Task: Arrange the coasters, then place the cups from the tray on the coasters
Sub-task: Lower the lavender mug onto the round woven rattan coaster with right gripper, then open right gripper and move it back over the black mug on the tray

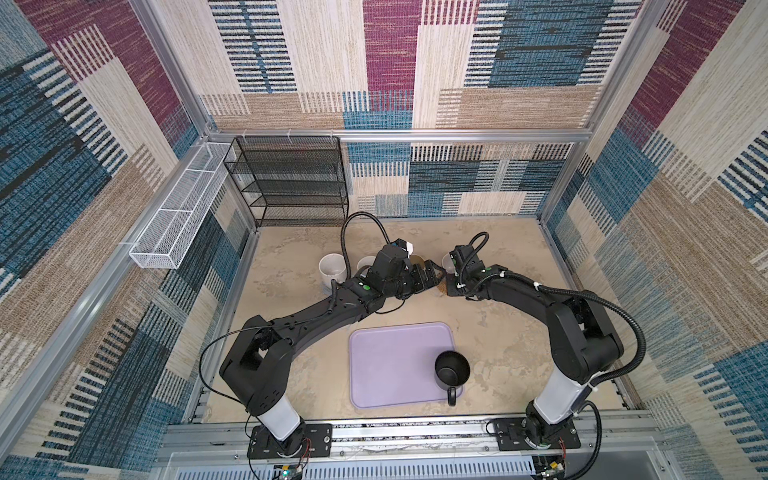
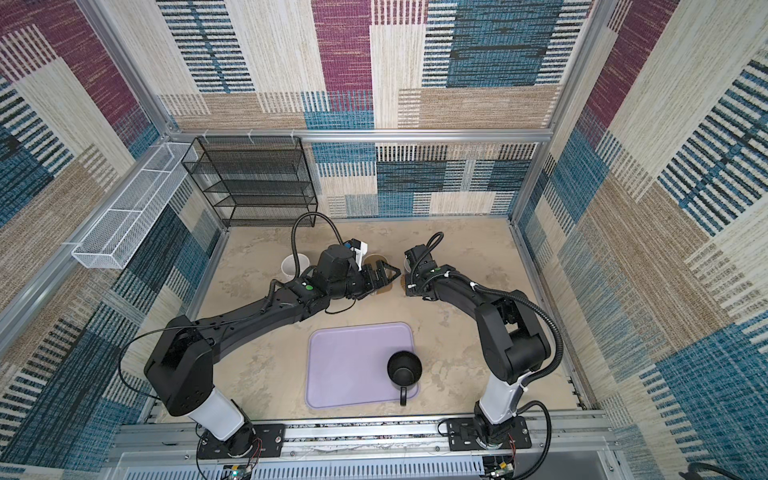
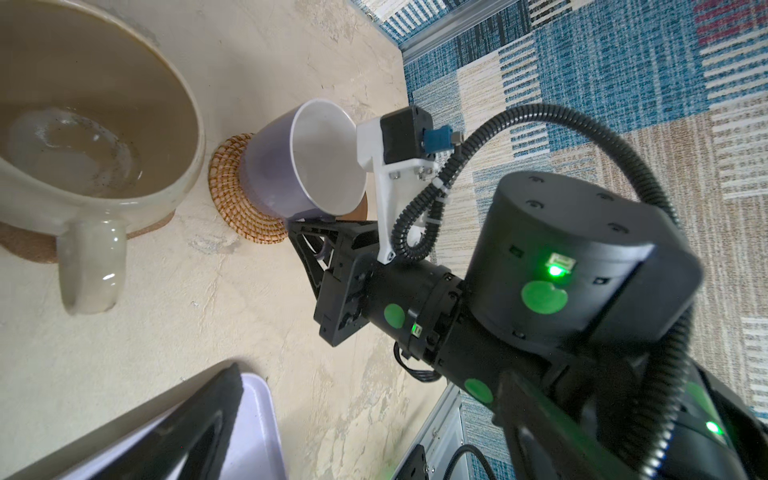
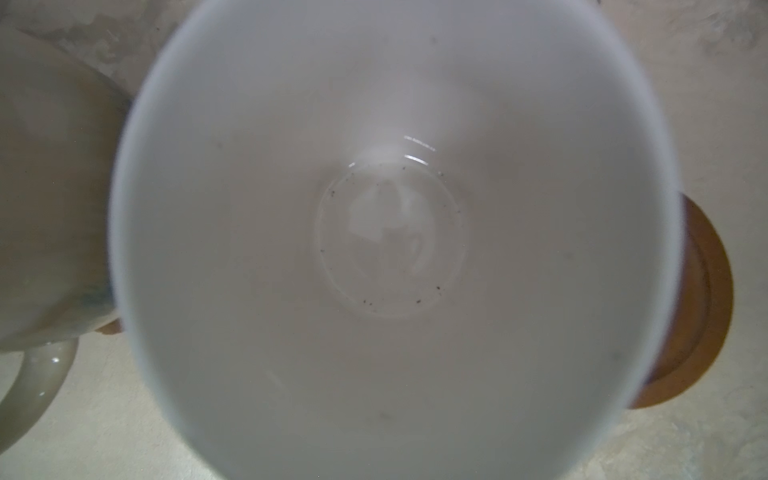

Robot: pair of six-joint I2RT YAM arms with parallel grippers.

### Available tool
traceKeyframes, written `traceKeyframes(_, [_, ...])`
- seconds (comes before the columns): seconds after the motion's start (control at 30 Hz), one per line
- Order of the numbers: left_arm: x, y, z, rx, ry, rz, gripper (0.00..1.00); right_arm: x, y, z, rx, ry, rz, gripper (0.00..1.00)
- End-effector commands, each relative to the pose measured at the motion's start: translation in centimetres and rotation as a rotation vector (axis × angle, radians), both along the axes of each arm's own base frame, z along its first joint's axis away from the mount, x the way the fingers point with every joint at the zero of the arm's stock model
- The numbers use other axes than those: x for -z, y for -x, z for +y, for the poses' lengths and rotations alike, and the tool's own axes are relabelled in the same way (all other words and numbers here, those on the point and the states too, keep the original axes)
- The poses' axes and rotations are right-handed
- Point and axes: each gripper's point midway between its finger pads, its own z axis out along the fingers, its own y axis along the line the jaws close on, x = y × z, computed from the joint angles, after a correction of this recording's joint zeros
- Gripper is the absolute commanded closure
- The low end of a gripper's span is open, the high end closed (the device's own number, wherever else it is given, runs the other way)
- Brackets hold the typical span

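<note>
Left wrist view shows the right jaws pinched shut on the handle side of the lavender mug (image 3: 270, 166), which sits over the rattan coaster (image 3: 232, 208); we should seat it flat and centred before releasing, holding the spread left jaws off the beige mug (image 3: 124, 212).

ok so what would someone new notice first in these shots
Probably the lone black mug, the only one on the lavender tray, near the front. Next comes the far middle, where the right hand is closed at the handle side of the lavender mug, at the rattan coaster. The open left hand hovers close by, at the beige mug.
</note>
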Motion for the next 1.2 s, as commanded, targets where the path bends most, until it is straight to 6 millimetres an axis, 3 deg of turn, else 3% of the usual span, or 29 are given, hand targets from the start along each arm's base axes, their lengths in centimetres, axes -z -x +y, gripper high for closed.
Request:
traceKeyframes(0.0, [-0.4,-0.1,-0.3,0.016,0.007,-0.011,0.01,-0.3,-0.9,-0.2,0.018,0.006,-0.052,1.0])
traceKeyframes(0.5, [-0.3,0.0,-0.1,0.008,0.025,-0.003,0.01,0.8,-0.7,0.5,0.018,-0.01,-0.008,1.0])
traceKeyframes(0.57, [-0.2,0.1,0.0,0.009,0.018,-0.003,0.01,0.6,-0.6,0.1,0.031,0.002,-0.014,0.93])
traceKeyframes(0.8, [-0.5,0.5,0.4,0.008,0.024,-0.006,0.01,-0.6,-0.2,0.4,0.025,-0.027,-0.02,0.54])
traceKeyframes(0.97, [-0.2,1.0,0.9,0.012,-0.005,-0.004,0.01,-3.5,0.9,0.2,0.022,-0.064,-0.058,0.4])
traceKeyframes(1.07, [-0.2,1.7,1.4,0.019,-0.016,-0.011,0.01,-4.9,2.3,0.3,0.004,-0.104,-0.061,0.27])
traceKeyframes(1.13, [-0.2,2.6,1.8,0.042,-0.035,-0.01,0.01,-6.0,3.8,0.6,-0.026,-0.151,-0.058,0.13])
traceKeyframes(1.17, [-0.1,3.0,2.0,0.05,-0.047,-0.008,0.01,-6.4,4.7,0.8,-0.044,-0.174,-0.051,0.11])
